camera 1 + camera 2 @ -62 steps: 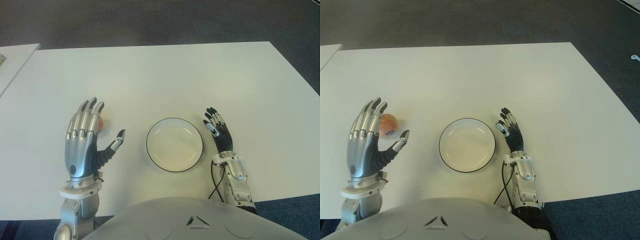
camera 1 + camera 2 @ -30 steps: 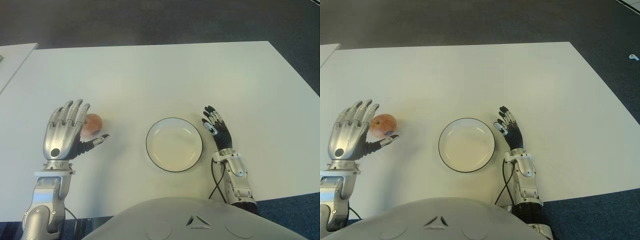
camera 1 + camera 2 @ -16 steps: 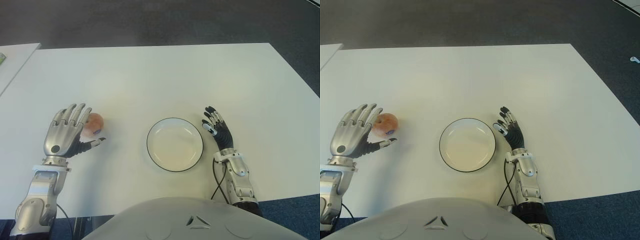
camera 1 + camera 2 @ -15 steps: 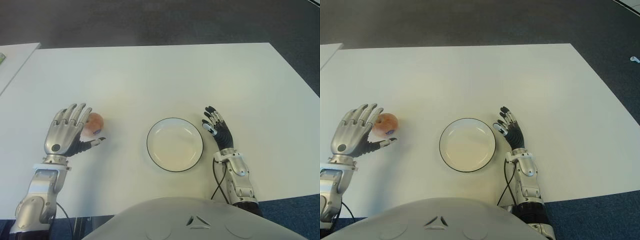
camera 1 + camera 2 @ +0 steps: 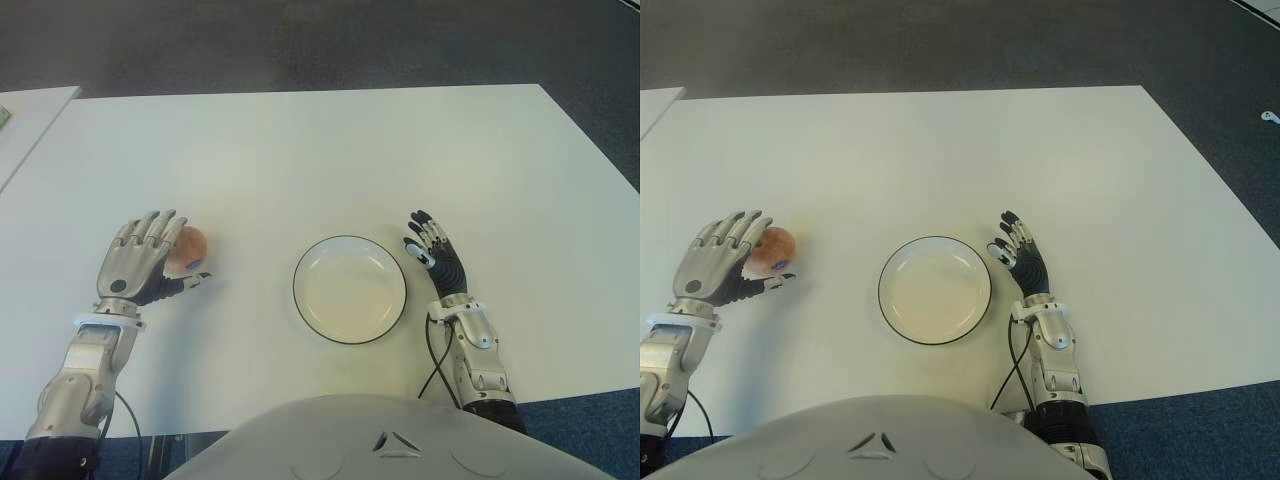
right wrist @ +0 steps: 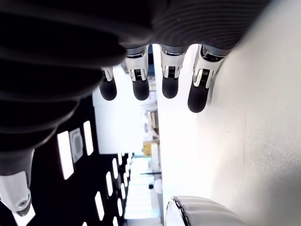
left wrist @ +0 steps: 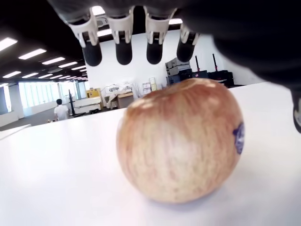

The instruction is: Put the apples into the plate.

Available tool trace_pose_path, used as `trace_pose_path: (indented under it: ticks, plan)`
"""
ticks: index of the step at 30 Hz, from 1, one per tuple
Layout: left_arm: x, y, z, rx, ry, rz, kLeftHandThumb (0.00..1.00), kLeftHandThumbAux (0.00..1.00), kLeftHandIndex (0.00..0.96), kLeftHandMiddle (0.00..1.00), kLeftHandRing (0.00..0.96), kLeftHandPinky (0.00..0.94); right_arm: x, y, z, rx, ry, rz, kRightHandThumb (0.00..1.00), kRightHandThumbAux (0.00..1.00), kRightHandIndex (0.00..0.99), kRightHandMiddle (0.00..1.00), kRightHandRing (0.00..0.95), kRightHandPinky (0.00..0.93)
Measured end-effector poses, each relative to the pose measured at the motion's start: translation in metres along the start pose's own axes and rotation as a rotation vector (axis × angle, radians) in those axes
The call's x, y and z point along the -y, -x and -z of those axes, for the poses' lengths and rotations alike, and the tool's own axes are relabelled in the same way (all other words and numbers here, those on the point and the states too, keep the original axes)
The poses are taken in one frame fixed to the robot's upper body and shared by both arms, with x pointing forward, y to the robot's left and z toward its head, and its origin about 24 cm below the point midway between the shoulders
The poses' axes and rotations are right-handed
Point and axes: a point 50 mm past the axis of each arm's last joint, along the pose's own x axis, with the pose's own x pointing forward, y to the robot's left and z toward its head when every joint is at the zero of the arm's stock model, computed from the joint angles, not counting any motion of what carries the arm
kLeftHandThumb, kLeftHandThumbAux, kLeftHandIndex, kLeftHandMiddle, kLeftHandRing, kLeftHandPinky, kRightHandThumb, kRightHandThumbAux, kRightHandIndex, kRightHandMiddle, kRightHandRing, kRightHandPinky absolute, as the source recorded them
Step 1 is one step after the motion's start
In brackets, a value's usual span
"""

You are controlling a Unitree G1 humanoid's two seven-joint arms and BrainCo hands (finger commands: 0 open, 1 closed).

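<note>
One apple (image 5: 187, 249) beside open left hand (image 5: 135, 265)

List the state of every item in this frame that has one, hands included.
Reddish-yellow round apple: on the white table, not in the plate, ungrasped.
White round plate with black rim: empty, upright.
Left hand: open, fingers beside the apple, not closed on it.
Right hand: open, idle, just right of the plate.

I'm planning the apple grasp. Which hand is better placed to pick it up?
The left hand. It is already beside the apple, fingers open above it in the left wrist view. The right hand shows on the far side of the plate, away from the apple.
</note>
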Motion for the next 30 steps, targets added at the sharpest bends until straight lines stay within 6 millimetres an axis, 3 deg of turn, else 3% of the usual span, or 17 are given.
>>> trace_pose_path:
  ticks: [30]
  plan:
    - [0.012,-0.014,0.002,0.010,-0.022,0.039,0.294,0.329,0.000,0.000,0.000,0.000,0.004,-0.001,0.002,0.028,-0.009,0.010,0.106,0.531,0.000,0.000,0.000,0.000]
